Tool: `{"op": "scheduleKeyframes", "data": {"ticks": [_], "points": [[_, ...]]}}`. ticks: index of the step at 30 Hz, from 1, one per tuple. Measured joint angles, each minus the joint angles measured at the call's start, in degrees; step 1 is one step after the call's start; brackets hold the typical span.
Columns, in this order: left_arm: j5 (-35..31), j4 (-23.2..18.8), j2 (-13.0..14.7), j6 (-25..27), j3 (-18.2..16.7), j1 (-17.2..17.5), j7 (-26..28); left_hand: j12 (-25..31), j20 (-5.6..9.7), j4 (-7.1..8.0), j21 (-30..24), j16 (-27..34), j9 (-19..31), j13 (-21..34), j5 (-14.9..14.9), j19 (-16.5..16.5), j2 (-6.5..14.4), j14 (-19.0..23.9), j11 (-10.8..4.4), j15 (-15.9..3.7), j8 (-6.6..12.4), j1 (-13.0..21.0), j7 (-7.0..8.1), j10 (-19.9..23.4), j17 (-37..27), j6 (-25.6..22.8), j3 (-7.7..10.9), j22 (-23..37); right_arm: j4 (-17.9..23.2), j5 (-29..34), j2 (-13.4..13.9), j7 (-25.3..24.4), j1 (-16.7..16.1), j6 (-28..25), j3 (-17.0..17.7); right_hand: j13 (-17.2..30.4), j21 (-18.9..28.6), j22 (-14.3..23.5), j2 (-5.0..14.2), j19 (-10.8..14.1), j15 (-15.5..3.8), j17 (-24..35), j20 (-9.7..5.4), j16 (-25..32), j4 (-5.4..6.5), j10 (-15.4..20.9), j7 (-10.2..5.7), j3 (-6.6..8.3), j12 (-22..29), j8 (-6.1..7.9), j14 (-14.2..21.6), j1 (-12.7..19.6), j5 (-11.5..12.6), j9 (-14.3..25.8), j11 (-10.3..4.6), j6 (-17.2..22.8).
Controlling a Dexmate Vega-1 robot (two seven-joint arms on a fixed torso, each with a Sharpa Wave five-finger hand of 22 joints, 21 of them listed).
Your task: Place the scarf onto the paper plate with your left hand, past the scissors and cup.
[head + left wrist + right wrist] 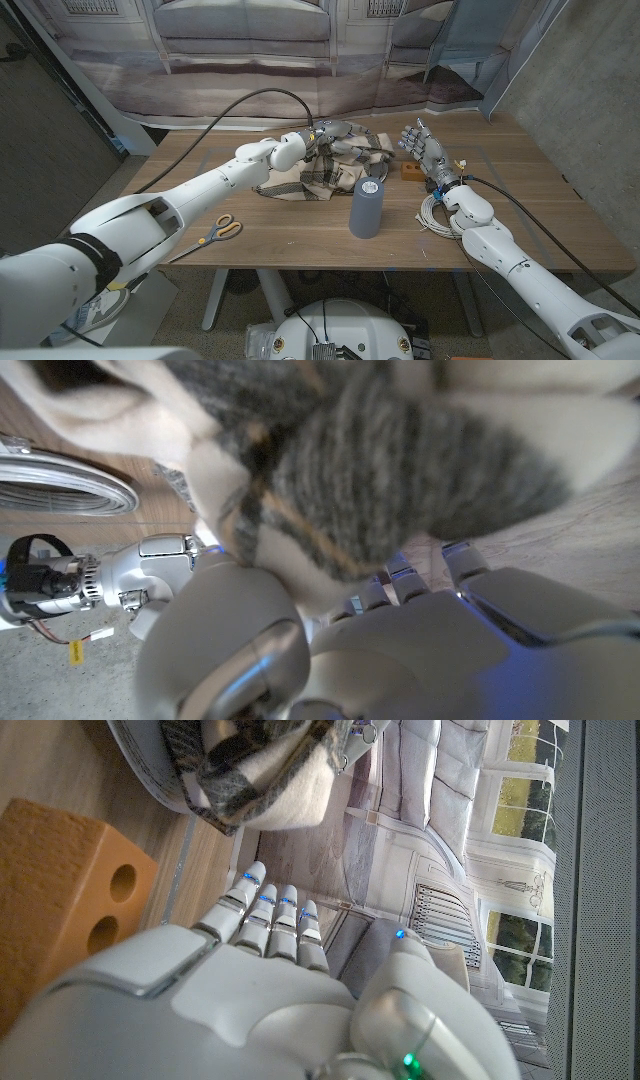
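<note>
A grey and cream plaid scarf [325, 170] lies heaped at the table's far middle, one end raised. My left hand [300, 146] reaches over it and grips that raised end; close up, the scarf [400, 470] bunches against the fingers of the left hand [400, 650]. In the right wrist view, part of the scarf [270, 780] lies on the paper plate, whose rim [140, 760] shows. Yellow-handled scissors [222, 230] lie near the front left. A grey cup [366, 206] stands upright in front of the scarf. My right hand [425, 148] stands open to the scarf's right, holding nothing.
A small brick with holes sits just beside the right hand. A coil of white cable [437, 215] lies by the right wrist. A black cable runs over the left arm. Curtains hang behind the table's far edge.
</note>
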State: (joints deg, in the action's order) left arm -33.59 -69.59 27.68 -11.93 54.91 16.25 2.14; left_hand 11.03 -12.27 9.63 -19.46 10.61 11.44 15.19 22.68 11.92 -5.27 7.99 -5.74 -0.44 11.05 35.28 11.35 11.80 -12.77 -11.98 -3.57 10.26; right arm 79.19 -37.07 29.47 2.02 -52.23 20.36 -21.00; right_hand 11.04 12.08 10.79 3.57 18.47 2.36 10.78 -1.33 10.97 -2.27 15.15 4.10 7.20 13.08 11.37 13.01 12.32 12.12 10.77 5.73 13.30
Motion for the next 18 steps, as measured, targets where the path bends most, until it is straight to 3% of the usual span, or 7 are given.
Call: {"op": "scheduleKeyframes", "data": {"ticks": [18], "points": [[-0.31, -4.0, 1.21, 2.34, -1.44, 1.1, -0.29, 0.23, 0.21, -0.13, 0.64, 0.22, 0.01, -0.3, 0.22, -0.2, 0.08, 0.0, 0.31, 0.0, 0.2, -1.41, -0.3, -0.3, 0.26, -0.31, -0.69, 0.28, 0.28, 0.13, 0.02, -0.03, 0.03, 0.1, 0.03, 0.0, 0.0, 0.0, 0.3, 0.0, 0.0, 0.0, 0.0, 0.0, 0.0, 0.0, 0.0, 0.0, 0.0, 0.0, -0.01, -0.3, 0.0, 0.0, 0.0, 0.0]]}}
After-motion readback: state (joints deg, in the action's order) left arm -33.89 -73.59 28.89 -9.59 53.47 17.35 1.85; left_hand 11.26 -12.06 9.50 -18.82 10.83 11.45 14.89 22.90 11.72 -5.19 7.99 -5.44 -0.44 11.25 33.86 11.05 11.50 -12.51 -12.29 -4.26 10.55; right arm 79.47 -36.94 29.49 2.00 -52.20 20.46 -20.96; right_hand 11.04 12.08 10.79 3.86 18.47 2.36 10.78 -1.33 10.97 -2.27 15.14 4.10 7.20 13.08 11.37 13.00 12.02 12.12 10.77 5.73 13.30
